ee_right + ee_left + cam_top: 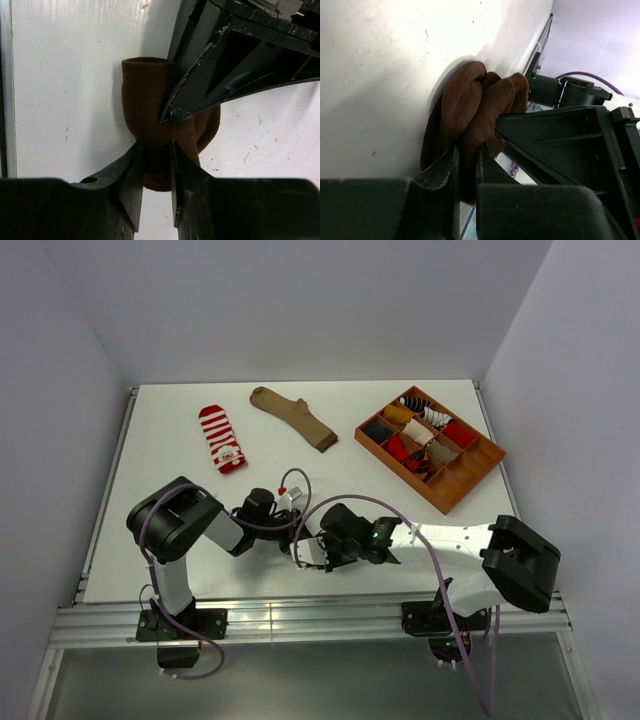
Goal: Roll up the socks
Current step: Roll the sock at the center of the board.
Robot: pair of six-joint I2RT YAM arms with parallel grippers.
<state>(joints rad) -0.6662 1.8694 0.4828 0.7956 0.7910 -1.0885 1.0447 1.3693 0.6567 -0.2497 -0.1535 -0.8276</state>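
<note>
A dark brown sock is bunched into a roll on the white table near its front edge; it also shows in the right wrist view. My left gripper is shut on a fold of it. My right gripper is shut on the same roll from the other side, its fingers crossing the left one's. In the top view both grippers meet at the roll, which they mostly hide. A red-and-white striped sock and a plain tan sock lie flat at the back.
A brown wooden tray with compartments holding several rolled socks stands at the back right. Grey walls close in the table on three sides. A metal rail runs along the near edge.
</note>
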